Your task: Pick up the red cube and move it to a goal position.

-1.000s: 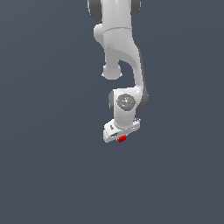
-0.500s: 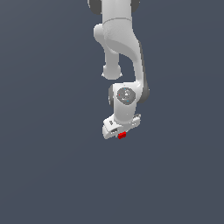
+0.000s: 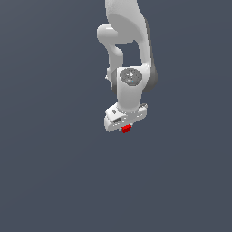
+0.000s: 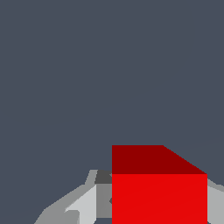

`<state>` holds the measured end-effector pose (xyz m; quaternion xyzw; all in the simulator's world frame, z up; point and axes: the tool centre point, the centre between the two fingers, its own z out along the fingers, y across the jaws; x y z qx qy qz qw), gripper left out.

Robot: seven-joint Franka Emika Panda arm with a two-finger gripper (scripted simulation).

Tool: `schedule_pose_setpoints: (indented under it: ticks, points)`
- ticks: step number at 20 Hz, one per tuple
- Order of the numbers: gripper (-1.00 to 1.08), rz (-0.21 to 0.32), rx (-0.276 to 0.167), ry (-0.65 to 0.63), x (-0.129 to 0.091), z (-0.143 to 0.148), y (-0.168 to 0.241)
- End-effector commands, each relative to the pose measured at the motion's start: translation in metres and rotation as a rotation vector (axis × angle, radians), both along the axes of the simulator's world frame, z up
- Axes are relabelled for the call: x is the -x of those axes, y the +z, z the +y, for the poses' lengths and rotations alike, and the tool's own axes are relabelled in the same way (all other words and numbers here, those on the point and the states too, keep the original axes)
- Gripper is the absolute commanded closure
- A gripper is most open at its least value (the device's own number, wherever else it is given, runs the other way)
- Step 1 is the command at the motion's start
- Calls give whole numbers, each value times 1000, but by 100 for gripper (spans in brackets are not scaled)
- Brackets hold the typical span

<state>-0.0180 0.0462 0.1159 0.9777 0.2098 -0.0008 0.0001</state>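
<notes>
Wrist view filled mostly with flat grey, with the red cube (image 4: 159,192) large and close between the grey fingers (image 4: 83,205) of the gripper (image 4: 153,205). Seemed pinched by opposite side faces, jaws clenched on it from both flanks, though one finger showed only as a sliver at the picture's rim. Exterior view agreed: cube (image 3: 126,129) tucked right under the white gripper (image 3: 125,126), peeking out below the hand at the end of the arm (image 3: 129,54).

No counter edge, corner or shadow visible anywhere, only even grey ground, so could not tell whether the cube hung lifted or sat on a surface. No goal marker seen in either view.

Judged as handling: tiny beside the hand, so very likely light; flat, uniform faces and sharp corners, so probably rigid and unlikely to crush or deform. Smooth plain faces might slide if the squeeze were slack or off-centre. Best hold judged to be on two parallel faces, pads square and near the middle, as appeared to be the case. Small size left little margin; a skewed grip could let it twist out during transport.

No containers in view: no bowl, box, tray or bin, and nothing to hold contents.
</notes>
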Motion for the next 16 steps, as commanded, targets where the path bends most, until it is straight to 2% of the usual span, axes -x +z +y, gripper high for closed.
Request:
schedule_pose_setpoints:
  ticks: [1, 16]
  points:
    - [108, -1, 0, 0, 8, -1, 24]
    - [108, -1, -1, 1, 54, -8, 175]
